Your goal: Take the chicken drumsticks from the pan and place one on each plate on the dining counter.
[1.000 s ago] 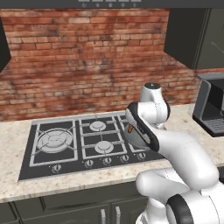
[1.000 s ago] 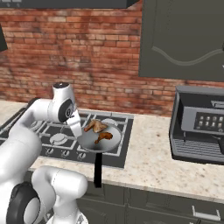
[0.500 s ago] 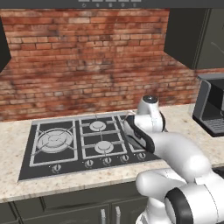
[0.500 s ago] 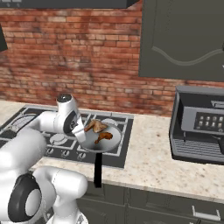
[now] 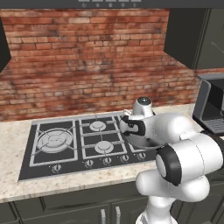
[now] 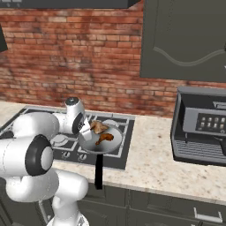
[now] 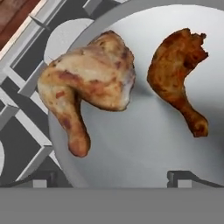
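Directly beneath the claw [image 7: 112, 178], whose tips stand apart and grip nothing, two chicken drumsticks [image 7: 89, 85] lie in the pan [image 7: 144, 148] on the hob [image 5: 65, 144]. Risk: closing between them would catch neither, or shove one against the rim. Fingertips are cropped low; the arm masks the pan from the left.

No readable text, labels, brands or numbers anywhere; coffee machine [image 6: 201, 127] panel marks too small to read.

Golden-brown drumsticks [image 7: 87, 83] in a grey pan [image 7: 144, 144]; black hob [image 5: 65, 144], red brick wall [image 5: 87, 57].
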Motion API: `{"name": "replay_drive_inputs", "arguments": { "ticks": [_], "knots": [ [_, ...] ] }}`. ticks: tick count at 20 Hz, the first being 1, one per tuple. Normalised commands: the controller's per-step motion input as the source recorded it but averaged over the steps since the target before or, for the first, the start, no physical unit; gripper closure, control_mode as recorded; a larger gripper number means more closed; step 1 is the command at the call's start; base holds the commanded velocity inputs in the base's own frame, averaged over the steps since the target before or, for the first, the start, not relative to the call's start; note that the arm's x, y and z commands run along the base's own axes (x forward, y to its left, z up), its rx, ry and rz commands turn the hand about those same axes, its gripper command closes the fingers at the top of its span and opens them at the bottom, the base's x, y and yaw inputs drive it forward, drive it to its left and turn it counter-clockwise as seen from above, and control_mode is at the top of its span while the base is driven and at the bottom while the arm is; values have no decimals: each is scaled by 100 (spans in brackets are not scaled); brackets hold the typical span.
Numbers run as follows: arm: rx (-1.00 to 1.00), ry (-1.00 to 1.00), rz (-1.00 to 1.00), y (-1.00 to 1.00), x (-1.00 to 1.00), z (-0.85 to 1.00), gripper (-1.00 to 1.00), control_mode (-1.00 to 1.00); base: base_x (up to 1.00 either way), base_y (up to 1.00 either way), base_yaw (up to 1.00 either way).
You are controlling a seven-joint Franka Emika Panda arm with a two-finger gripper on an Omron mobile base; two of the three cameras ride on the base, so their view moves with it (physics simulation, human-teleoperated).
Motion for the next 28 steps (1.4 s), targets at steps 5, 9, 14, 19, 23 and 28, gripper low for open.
{"name": "replay_drive_inputs", "arguments": {
  "ticks": [5, 9, 14, 19, 23, 28],
  "knots": [
    [0, 5, -3, 11, 54, -33, -100, -100, 0, 0, 0],
    [0, 2, -5, 10, 39, -42, -100, -100, 0, 0, 0],
    [0, 0, -3, 0, 33, -35, -100, -100, 0, 0, 0],
    [0, 0, -4, 0, 22, -28, 100, -100, 0, 0, 0],
    [0, 0, -6, 0, 0, -8, 100, -100, 0, 0, 0],
    [0, 0, -8, 0, 0, 0, 100, -100, 0, 0, 0]
  ]
}}
